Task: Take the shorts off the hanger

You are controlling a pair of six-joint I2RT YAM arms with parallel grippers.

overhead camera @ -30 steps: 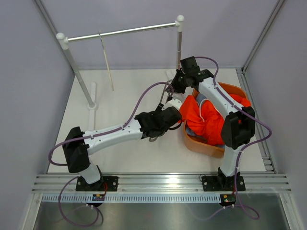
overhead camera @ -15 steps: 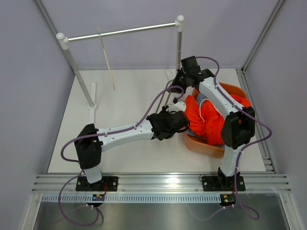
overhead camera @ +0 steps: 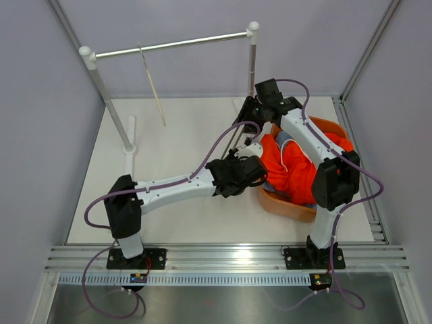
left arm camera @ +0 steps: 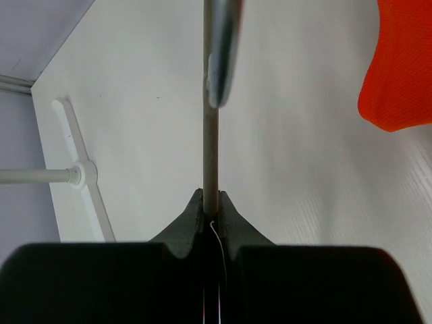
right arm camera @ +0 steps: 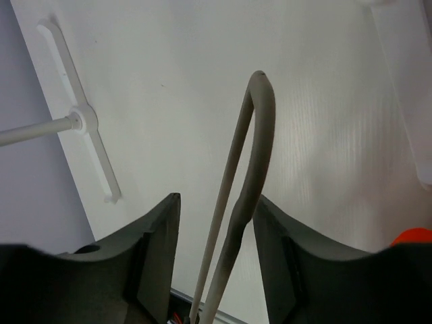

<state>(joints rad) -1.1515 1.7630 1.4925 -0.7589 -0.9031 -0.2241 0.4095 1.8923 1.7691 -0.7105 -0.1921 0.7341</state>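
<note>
1. The orange shorts point(overhead camera: 290, 165) lie heaped in the basket point(overhead camera: 283, 206), at about 3 o'clock on the table point(overhead camera: 175, 135) in the top view. A strip of the light blue pair point(overhead camera: 281, 140) shows at the heap's far edge.
2. The grey hanger point(overhead camera: 235, 138) stands just off the basket's 10 o'clock edge. In the left wrist view its rod runs bare, and an orange corner hangs apart from it at 1 o'clock.
3. The left gripper point(left arm camera: 210, 206) is clamped tight on that thin rod.
4. The right gripper point(right arm camera: 216, 199) has its jaws apart, one on each side of the hanger's bent shoulder end, and neither presses on it.
5. Further out, at 11 o'clock, the rack point(overhead camera: 108, 101) carries a second, pale hanger point(overhead camera: 152, 84) on its rail.
6. Judgement: the shorts look freed, so the step in hand is dealing with the emptied hanger. Its low end is hidden behind the left gripper, so I cannot tell whether any cloth is caught there.
7. Next, the right arm should back straight off without catching the bent end. The left can then lift the hanger away from the basket, toward 10 o'clock, keeping the rod from twisting in so narrow a pinch.
</note>
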